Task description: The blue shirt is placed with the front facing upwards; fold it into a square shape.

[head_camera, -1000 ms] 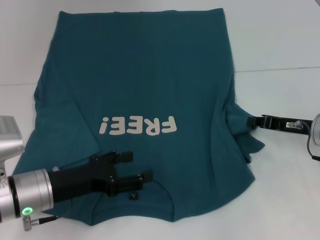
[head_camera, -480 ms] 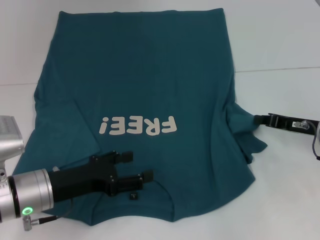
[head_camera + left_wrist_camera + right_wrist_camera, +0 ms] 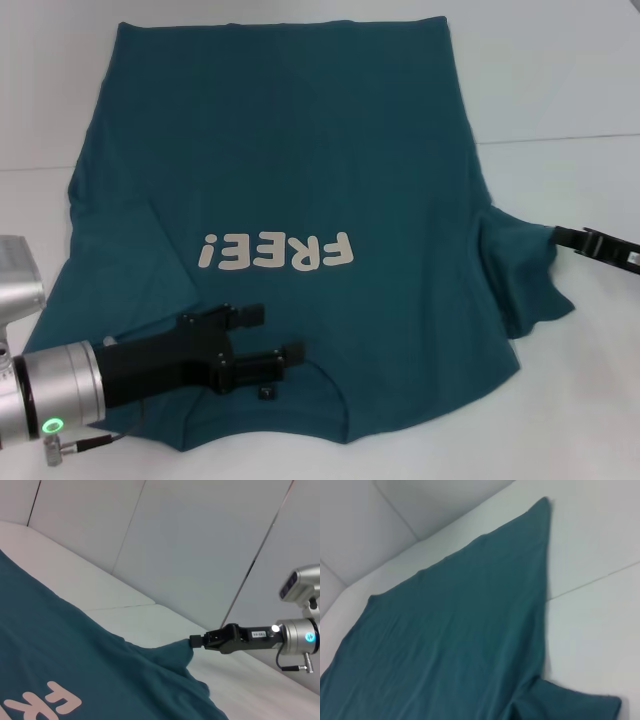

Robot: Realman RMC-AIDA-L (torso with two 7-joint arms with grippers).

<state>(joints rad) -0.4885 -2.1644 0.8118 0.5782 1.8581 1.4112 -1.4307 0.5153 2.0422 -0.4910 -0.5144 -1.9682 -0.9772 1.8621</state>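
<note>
While the blue shirt lies face up across most of the white table, collar nearest the robot and its "FREE!" lettering reading upside down from the head camera, the right gripper has its fingers pinched together on the tip of the right sleeve at about three o'clock. That sleeve is drawn out sideways into a taut peak — my guess is the arm is spreading it flat so the side can be folded in cleanly.

At about seven o'clock the left gripper sits low over the collar, its black fingers parted with cloth showing between them. They just hover above the fabric; the gripper is not keeping the neck end from sliding while the sleeve is tugged.

From the head camera the right gripper is only a sliver at the frame's edge. The left wrist camera gives the better look: the whole right gripper side-on, jaws closed on a gathered point of cloth lifted slightly off the table. In the right wrist picture no fingers appear — just the shirt's long flat edge and the far hem corner.
</note>
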